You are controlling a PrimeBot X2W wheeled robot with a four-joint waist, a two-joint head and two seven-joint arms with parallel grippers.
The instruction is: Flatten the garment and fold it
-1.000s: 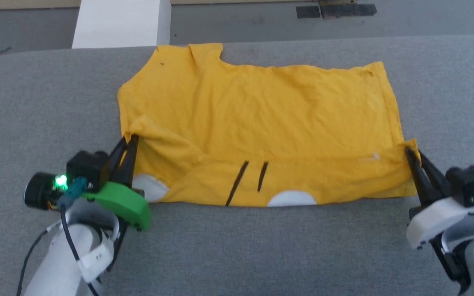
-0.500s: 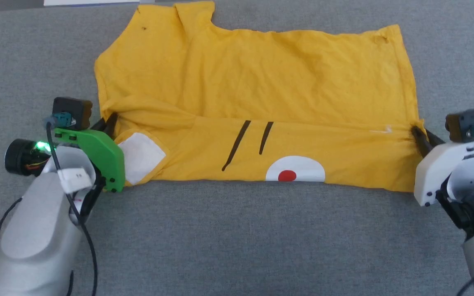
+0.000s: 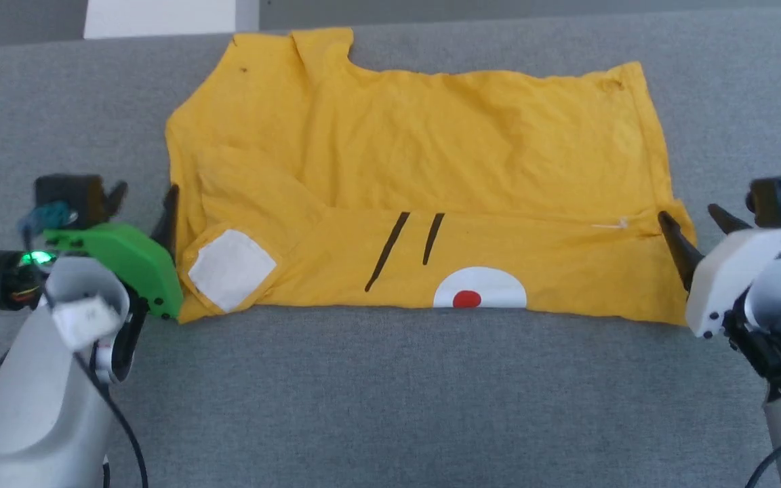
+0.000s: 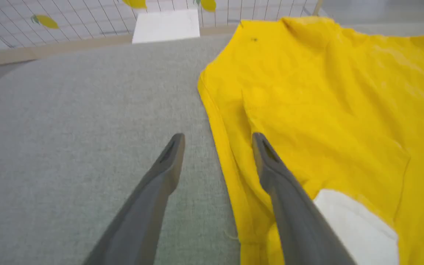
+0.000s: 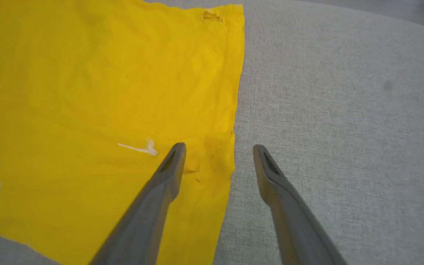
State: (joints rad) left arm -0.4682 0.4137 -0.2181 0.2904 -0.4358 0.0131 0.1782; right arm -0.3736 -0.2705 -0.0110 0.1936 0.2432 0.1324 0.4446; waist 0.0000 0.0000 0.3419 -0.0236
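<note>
Garment point(image 3: 417, 169): yellow T-shirt, spread flat on the grey desk point(image 3: 390, 407), wrinkled. Near edge is folded over as a band showing the print: white patch point(image 3: 231, 269), two black stripes point(image 3: 404, 247), white half-disc with red dot point(image 3: 466, 299).

Left gripper point(image 3: 146, 200): at the garment's left edge, fingers spread, one over the cloth, one over the desk.

Right gripper point(image 3: 689, 215): at the garment's right edge, fingers spread likewise, straddling the hem; in the right wrist view nothing is pinched.

White block point(image 3: 160, 17): beyond the desk's far side.
</note>
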